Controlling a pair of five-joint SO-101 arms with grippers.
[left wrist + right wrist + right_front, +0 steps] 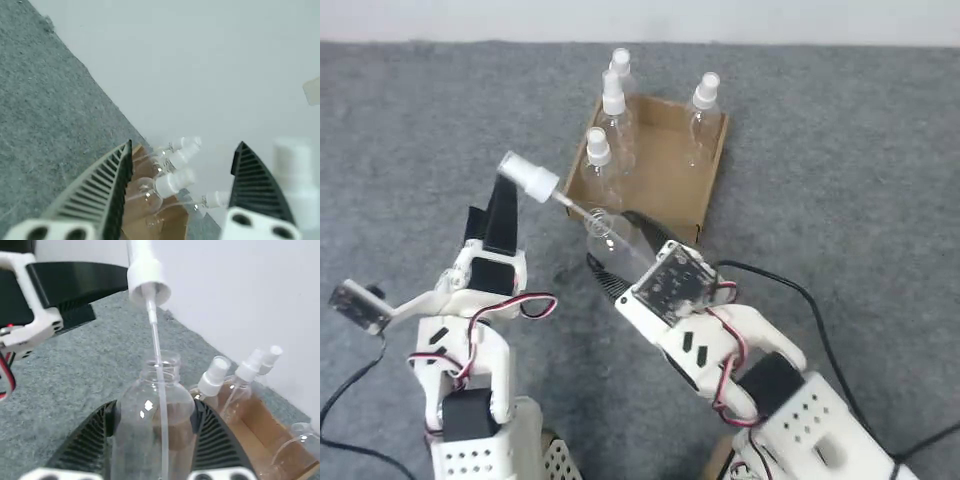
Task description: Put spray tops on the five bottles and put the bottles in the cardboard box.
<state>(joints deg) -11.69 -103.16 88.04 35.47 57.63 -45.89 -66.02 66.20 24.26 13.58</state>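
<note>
The right tool [156, 410], with ribbed black jaws, clamps the clear round plastic bottle [162, 370] just in front of the box. The right wrist view shows the white spray top [145, 277] with its thin tube down the bottle's neck. The left tool [185, 150] gapes wide just beside the top. Four capped clear bottles [610, 140] stand in the open brown cardboard box [715, 170] on the nubby grey worktop [420, 150], before a plain white wall [200, 60].

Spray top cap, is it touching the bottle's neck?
Apart. The right wrist view shows a clear gap between the cap and the neck of the bottle; only the tube crosses it.
</note>
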